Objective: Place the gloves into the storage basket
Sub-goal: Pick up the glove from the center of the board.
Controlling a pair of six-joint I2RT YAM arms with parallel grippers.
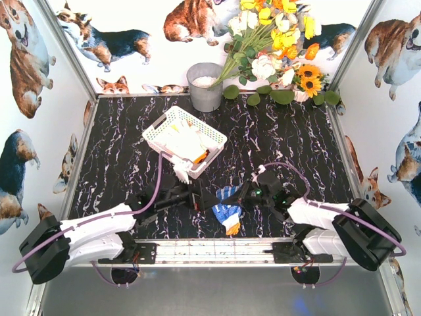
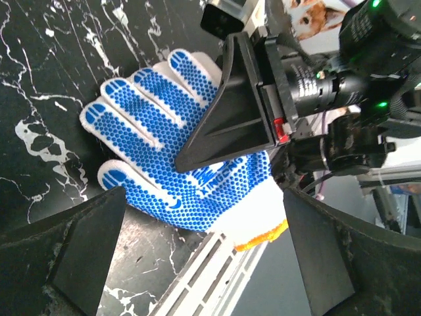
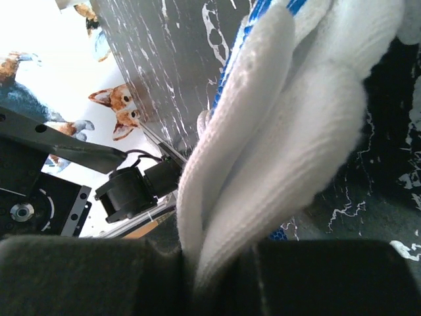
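R gripper (image 3: pixel 204 253) clenched on blue-dotted glove (image 2: pixel 151 131); L gripper (image 2: pixel 204 260) released. I'd lift high, carry to 11 o'clock, clear storage basket (image 1: pixel 158 122) rim.

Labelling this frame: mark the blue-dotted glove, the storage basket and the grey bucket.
blue-dotted glove (image 2: pixel 210 194), left wrist view, dotted palm.
storage basket (image 1: pixel 160 122), top external view, far-left rim.
grey bucket (image 1: pixel 205 92), top external view, front wall.
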